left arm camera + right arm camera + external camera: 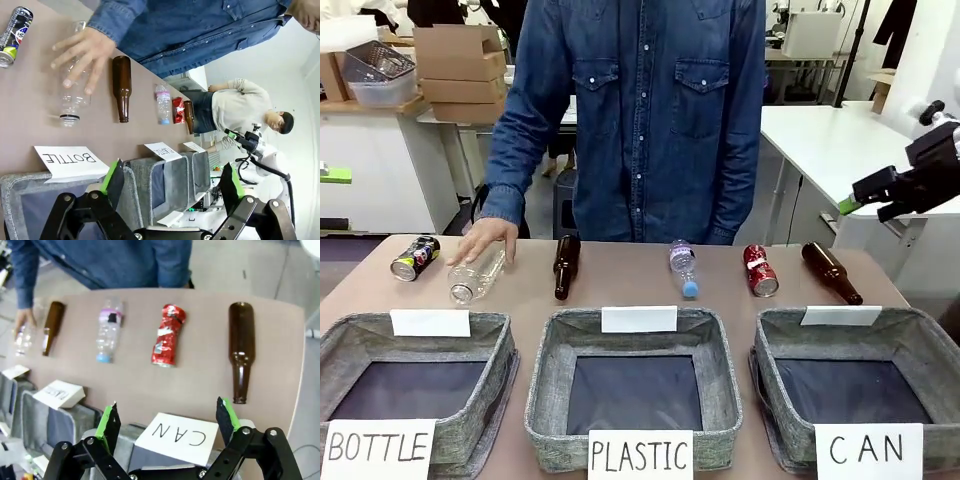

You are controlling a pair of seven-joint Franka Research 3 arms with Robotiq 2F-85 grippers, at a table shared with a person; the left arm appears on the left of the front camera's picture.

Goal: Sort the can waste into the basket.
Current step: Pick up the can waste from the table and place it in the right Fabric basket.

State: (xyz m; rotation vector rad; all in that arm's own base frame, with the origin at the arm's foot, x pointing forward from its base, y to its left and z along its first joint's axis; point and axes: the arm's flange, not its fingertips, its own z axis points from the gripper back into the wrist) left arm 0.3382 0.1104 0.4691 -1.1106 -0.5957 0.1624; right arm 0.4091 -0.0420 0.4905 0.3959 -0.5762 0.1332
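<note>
Two cans to sort, none in the CAN basket [920,345] yet. Right jaws spread wide, gripping nothing, hanging high above the near edge of the counter [200,385]. Straight ahead, framed between the green pads [106,422]: dented red can [167,335], lying on its side. Beyond it toward the right-pad side: brown glass bottle [241,347], lying flat, neck toward the jaws. Toward the left-pad side: clear plastic bottle with blue cap [107,330]. Directly beneath the jaws: the white CAN sign [177,437] and the basket rim.

Left jaws likewise released and empty, with the BOTTLE basket [20,187] just beneath. Far ahead, off past the left pad: dark can with yellow-green print [15,35], near a person's hand [82,55] resting on a clear bottle [70,95].

Now the risks, judged from here. Rolling first: round body on its side, likely to skitter off if nudged by one pad before the other. Crumpled and uneven too, so possibly a slipping grip. Easy to clip the brown bottle by drifting toward the right-pad side, maybe enough to roll it to the counter edge. Easy to snag the sign on the way down or back. Over on the left, no reaching for the dark can with that hand so close: real chance of a bump.
</note>
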